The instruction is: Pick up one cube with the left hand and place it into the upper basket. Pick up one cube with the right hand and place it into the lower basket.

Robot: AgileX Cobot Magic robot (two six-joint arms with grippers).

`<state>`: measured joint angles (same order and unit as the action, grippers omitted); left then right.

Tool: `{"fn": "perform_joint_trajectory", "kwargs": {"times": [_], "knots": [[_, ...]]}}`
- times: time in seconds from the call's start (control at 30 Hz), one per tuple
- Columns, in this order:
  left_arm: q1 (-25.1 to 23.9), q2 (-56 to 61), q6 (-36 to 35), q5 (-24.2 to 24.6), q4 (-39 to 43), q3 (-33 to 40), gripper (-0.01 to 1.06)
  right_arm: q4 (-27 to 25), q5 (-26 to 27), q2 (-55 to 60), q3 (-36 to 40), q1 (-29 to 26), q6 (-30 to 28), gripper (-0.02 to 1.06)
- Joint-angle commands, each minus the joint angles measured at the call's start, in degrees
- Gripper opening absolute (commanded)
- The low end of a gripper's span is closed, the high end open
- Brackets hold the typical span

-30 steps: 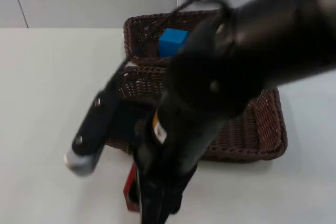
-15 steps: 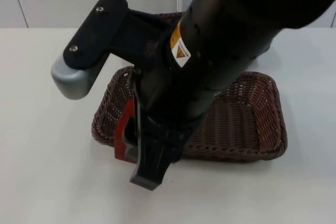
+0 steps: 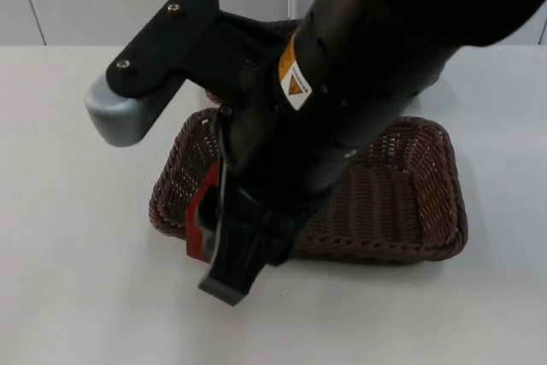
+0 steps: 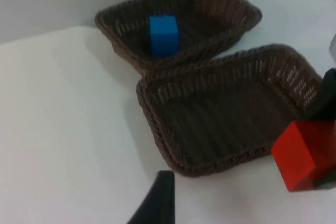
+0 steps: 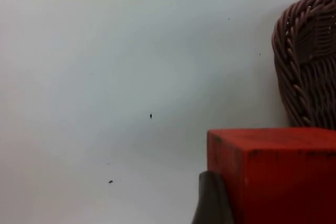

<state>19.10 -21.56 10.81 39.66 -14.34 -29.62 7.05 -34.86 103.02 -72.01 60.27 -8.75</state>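
1. Top view: right gripper (image 3: 224, 254) clamped on the red cube (image 3: 202, 220), raised at the near-left rim of the lower basket (image 3: 410, 203) on the white table (image 3: 68, 211). Big black right arm (image 3: 367, 66) across most of the picture, covering the upper basket apart from a strip of rim.
2. Left wrist view: upper basket (image 4: 210, 9) with the blue cube (image 4: 163, 35) resting inside it. Lower basket (image 4: 231, 114) just beside it, the rims close or touching, nothing inside. Red cube (image 4: 299, 153) outside the lower basket's rim, gripped by a dark finger. Left gripper's state: part open, one fingertip alone in sight.
3. Right wrist view: red cube (image 5: 278, 174) held against a grey pad (image 5: 212, 200), above the bare table (image 5: 105, 77), woven basket wall (image 5: 310, 61) just beyond it.
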Motion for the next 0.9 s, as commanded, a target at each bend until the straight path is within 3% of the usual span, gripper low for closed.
{"fn": "perform_joint_trajectory", "kwargs": {"times": [0.0,0.23,0.87], "knots": [[0.1,1.6,-0.1,-0.9,0.5,0.2,0.88,0.3,0.2,-0.6,-0.4,0.1,0.6,0.00],[0.1,3.7,-0.2,-0.9,1.2,0.2,0.88,0.1,0.3,-0.6,-0.4,-2.5,4.7,0.00],[0.1,3.7,-0.6,-0.9,1.2,0.2,0.88,0.1,-0.4,-0.6,-0.4,-12.8,8.1,0.00]]}}
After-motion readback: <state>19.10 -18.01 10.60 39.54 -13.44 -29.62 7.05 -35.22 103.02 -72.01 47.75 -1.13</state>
